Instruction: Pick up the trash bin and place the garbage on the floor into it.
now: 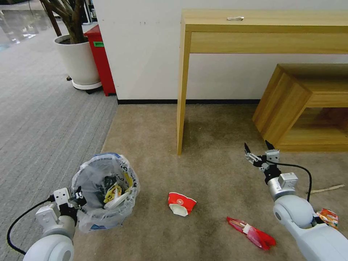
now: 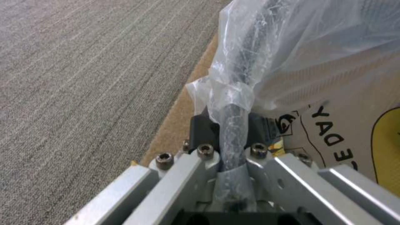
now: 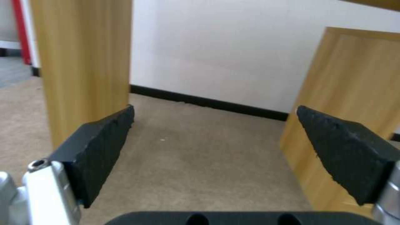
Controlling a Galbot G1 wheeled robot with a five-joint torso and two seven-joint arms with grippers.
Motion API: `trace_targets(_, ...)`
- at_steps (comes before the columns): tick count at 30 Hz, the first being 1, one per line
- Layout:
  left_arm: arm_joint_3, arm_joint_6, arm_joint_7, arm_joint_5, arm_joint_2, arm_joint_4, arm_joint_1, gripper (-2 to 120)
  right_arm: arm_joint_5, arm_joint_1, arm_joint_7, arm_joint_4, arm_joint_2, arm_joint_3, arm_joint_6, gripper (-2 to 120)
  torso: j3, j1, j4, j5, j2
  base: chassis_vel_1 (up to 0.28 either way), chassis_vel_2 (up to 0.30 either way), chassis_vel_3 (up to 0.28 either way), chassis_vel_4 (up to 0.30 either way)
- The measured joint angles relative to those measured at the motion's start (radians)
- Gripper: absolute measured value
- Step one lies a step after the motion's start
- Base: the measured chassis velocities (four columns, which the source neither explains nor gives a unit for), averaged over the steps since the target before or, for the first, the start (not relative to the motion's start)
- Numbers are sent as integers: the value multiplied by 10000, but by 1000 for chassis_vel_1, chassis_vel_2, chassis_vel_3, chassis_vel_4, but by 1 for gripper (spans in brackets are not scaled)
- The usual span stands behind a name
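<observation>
The trash bin (image 1: 105,190), lined with a crinkled clear bag with blue print, hangs at the lower left with yellow and white litter inside. My left gripper (image 1: 78,198) is shut on its near rim; the left wrist view shows the black fingers (image 2: 204,129) pinching the dark rim (image 2: 233,125) through the plastic. Garbage lies on the beige carpet: a crushed red paper cup (image 1: 181,203), a red wrapper with sticks (image 1: 252,232), a wooden stick (image 1: 328,188) and an orange wrapper (image 1: 328,217) beside my right arm. My right gripper (image 1: 258,146) is open and empty, held above the carpet.
A wooden desk leg (image 1: 182,90) stands just behind the cup, and a low wooden shelf (image 1: 304,105) sits at the right. A white planter (image 1: 78,61) and a red box (image 1: 99,58) stand by the wall at the back left. Grey carpet (image 1: 43,119) spreads to the left.
</observation>
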Motion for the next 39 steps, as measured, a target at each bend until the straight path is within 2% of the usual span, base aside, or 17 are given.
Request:
trace_targets(11, -1, 4, 1, 31, -68, 103, -30, 0, 849, 1120, -283, 359, -414, -1872, -797, 100, 0, 0, 1, 0, 0, 0, 0, 0, 0)
trace_targets(20, 83, 23, 0, 243, -253, 163, -31, 0, 1093, 2012, -1219, 569, -1238, -3709, -1120, 100, 0, 0, 0, 1, 0, 0, 0, 0, 0)
trace_targets(25, 128, 25, -1, 416, -475, 226, -36, 0, 1065, 2711, -1800, 451, -1673, -5039, -888, 100, 0, 0, 1, 1, 0, 0, 0, 0, 0)
trace_targets(26, 128, 25, -1, 416, -475, 226, -36, 0, 1065, 2711, -1800, 451, -1673, -5039, -888, 100, 0, 0, 1, 1, 0, 0, 0, 0, 0)
trace_targets(29, 125, 25, 0, 517, -590, 245, -17, 0, 941, 3321, -2228, 340, -2014, -6074, -612, 100, 0, 0, 0, 1, 0, 0, 0, 0, 0)
trace_targets(30, 125, 25, 0, 517, -590, 245, -17, 0, 941, 3321, -2228, 340, -2014, -6074, -612, 100, 0, 0, 0, 1, 0, 0, 0, 0, 0)
trace_targets(33, 87, 19, 2, 574, -678, 244, 9, 0, 768, 4144, -2546, 151, -2309, -7131, -308, 100, 0, 0, 0, 1, 0, 0, 0, 0, 0)
trace_targets(34, 87, 19, 2, 574, -678, 244, 9, 0, 768, 4144, -2546, 151, -2309, -7131, -308, 100, 0, 0, 0, 1, 0, 0, 0, 0, 0)
trace_targets(37, 72, 10, 5, 648, -802, 242, 24, 0, 654, 4981, -2646, 1, -2327, -8116, -182, 100, 0, 0, 2, 0, 0, 0, 0, 0, 0)
trace_targets(39, 69, 9, 4, 667, -830, 238, 25, 0, 625, 5170, -2650, -49, -2285, -8366, -153, 100, 1, 0, 1, 1, 0, 0, 0, 0, 0)
